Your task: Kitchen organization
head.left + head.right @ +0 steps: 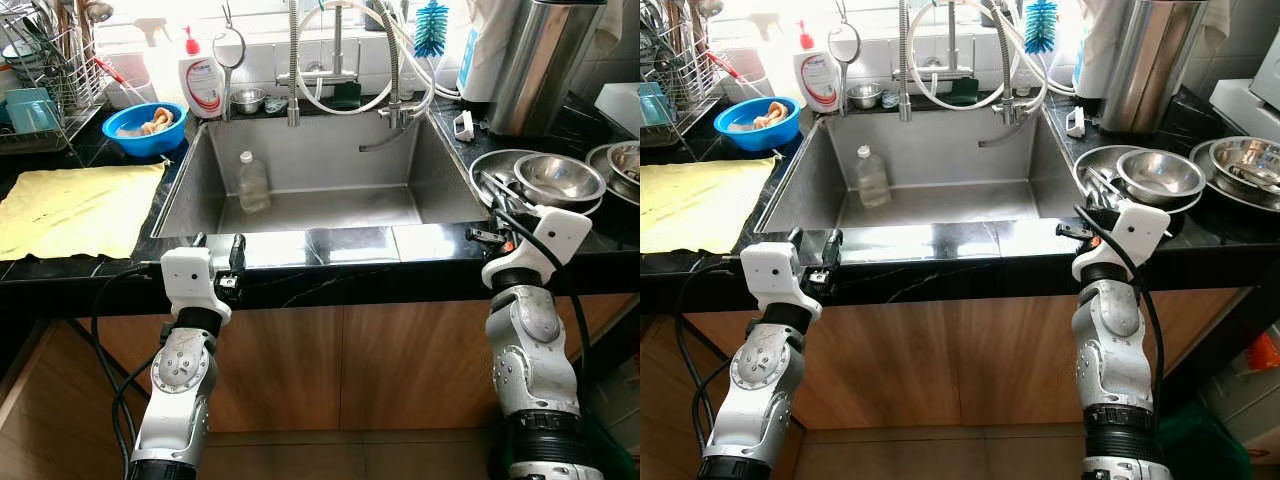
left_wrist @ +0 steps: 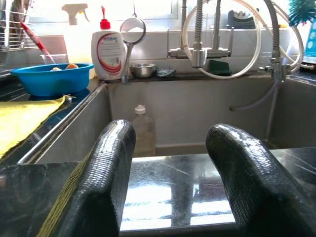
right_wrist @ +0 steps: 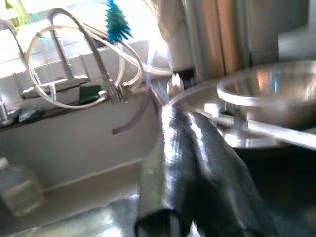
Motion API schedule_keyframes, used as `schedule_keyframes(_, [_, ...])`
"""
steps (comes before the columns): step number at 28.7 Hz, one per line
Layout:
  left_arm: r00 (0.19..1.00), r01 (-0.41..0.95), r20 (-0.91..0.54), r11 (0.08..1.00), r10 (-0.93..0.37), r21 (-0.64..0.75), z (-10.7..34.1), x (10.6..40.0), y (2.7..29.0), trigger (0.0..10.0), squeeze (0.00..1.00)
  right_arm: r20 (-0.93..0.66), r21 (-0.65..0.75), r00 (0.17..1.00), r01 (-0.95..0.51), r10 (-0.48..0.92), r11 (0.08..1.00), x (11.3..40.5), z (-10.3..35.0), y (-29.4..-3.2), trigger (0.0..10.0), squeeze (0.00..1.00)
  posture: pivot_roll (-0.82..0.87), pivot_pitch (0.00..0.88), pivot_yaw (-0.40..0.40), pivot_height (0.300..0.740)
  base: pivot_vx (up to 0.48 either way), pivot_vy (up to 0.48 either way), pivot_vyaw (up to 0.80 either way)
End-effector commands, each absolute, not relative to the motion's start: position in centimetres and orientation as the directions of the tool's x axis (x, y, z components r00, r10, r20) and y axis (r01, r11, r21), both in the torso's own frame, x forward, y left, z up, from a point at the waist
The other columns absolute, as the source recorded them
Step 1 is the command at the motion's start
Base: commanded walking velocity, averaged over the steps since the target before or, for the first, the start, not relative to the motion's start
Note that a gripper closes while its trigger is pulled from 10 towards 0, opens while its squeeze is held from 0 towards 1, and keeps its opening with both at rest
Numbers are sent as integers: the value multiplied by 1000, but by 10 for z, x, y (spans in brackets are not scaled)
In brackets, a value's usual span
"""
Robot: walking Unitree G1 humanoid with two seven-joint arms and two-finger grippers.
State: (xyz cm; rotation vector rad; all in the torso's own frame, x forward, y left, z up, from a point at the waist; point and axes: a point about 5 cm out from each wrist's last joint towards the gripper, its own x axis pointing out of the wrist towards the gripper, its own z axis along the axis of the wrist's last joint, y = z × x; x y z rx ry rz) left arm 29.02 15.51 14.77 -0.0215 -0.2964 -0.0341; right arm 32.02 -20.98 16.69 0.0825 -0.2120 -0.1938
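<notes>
At the front edge of the black table (image 1: pixel 330 262), the left pincer (image 1: pixel 217 243) was released, its fingers (image 2: pixel 106 168) apart, at 7 o'clock of the sink (image 1: pixel 320 195). The right pincer (image 1: pixel 487 237) was clenched and empty, beside steel bowls (image 1: pixel 556 178) at 3 o'clock. A plastic bottle (image 1: pixel 252 182) stood inside the sink.

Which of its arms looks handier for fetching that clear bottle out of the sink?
Probably the left. The left gripper rests open on the counter's front edge, on the side of the sink where the clear bottle stands. The right gripper, fingers together, sits by the steel bowls.
</notes>
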Motion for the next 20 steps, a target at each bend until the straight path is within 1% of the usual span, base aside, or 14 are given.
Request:
schedule_keyframes(1, [956,26,291,1000,-24,-1,149,290,159,10000,0,261,71,943,194,-206,978,313,176,-210,10000,498,-132,0,78,740,0,0,0])
schedule_keyframes(2, [957,27,290,1000,-25,-1,149,290,159,10000,0,272,91,936,208,-225,974,308,177,-213,10000,1000,-132,0,78,740,0,0,0])
schedule_keyframes(9, [957,33,288,999,-30,-4,148,290,158,10000,0,331,90,895,286,-299,954,290,185,-227,10000,1000,-138,0,81,740,0,0,0])
schedule_keyframes(13, [957,36,288,999,-33,-4,148,291,157,10000,0,297,123,880,351,-372,928,282,179,-237,10000,1000,-144,0,83,740,0,0,0])
schedule_keyframes(14, [957,36,288,999,-33,-4,148,291,157,10000,0,297,123,880,351,-372,928,282,179,-237,10000,1000,-144,0,83,740,0,0,0])
schedule_keyframes(16, [957,38,288,999,-35,-3,148,291,157,10000,0,255,178,869,389,-424,904,281,173,-244,10000,1000,-142,0,84,740,0,0,0])
schedule_keyframes(20, [957,37,289,999,-36,-1,148,291,157,10000,0,222,251,865,395,-450,884,284,171,-246,10000,1000,-142,0,84,740,0,0,0])
